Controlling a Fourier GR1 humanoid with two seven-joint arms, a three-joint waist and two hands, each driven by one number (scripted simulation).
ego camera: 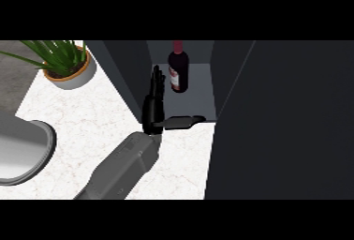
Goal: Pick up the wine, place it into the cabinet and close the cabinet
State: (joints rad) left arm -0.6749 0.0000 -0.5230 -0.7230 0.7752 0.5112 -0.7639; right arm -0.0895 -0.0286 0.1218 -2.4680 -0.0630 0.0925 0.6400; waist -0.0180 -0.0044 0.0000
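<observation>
Left hand [153, 104] open, fingers straight and pointing far, thumb out to the right, at the mouth of the dark grey cabinet [276, 117]. Just right of the fingertips, dark red glass wine bottle [178, 70] standing upright inside. Left on the white marbled bench [76, 122], potted green plant [66, 63]; near left, rounded grey object [24, 150].

Dark red wine [178, 70], white-labelled; dark grey cabinet [276, 117]; white-speckled counter [83, 122]

Single head view, looking steeply down onto the counter [76, 122] from above, facing the open cabinet [197, 89] at the far edge; close in, forearm entering from below.
</observation>
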